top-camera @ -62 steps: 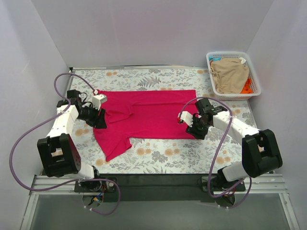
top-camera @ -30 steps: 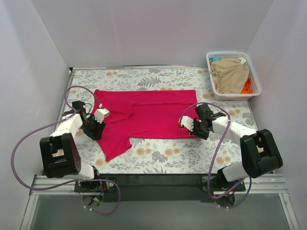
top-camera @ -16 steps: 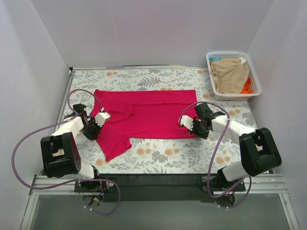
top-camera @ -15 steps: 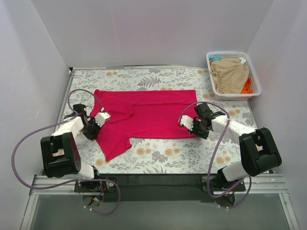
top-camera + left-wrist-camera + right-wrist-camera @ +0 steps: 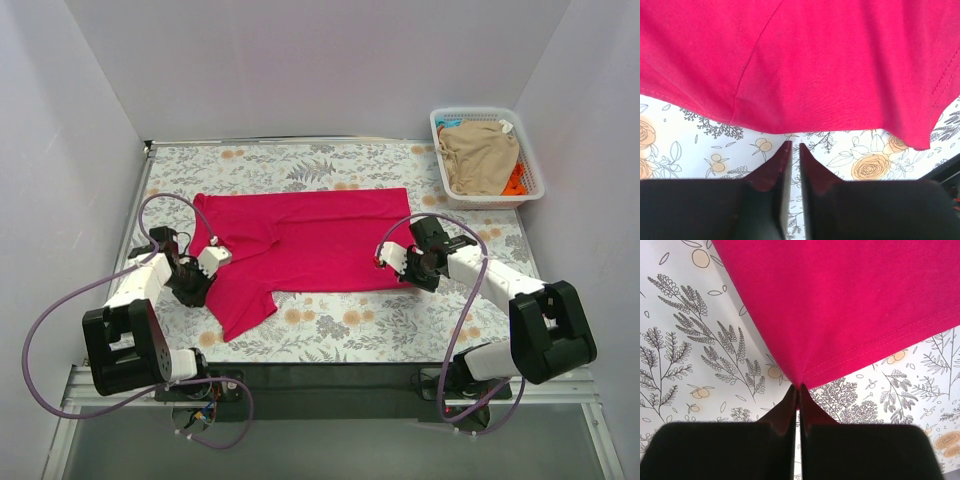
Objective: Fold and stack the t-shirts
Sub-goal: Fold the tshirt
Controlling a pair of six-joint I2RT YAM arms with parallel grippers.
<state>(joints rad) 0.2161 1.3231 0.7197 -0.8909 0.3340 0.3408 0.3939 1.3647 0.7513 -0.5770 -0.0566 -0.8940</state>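
Right claw (image 5: 798, 386) pinches the pink shirt (image 5: 300, 235) corner at 3 o'clock; left claw (image 5: 791, 144), nearly closed at 9, grip unclear. One basket (image 5: 475, 112) at 1 o'clock holds one beige shirt (image 5: 480, 155), orange cloth (image 5: 515, 181) mostly hidden.

The top camera sees the whole shirt (image 5: 310, 235) from above; both wrist cameras look closely at its near edge.

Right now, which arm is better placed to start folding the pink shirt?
Right. The right gripper is shut on the pink shirt at its hem corner, cloth drawn to a point at its tips. The left gripper sits just short of the shirt's edge, tips nearly together, no cloth visibly caught.
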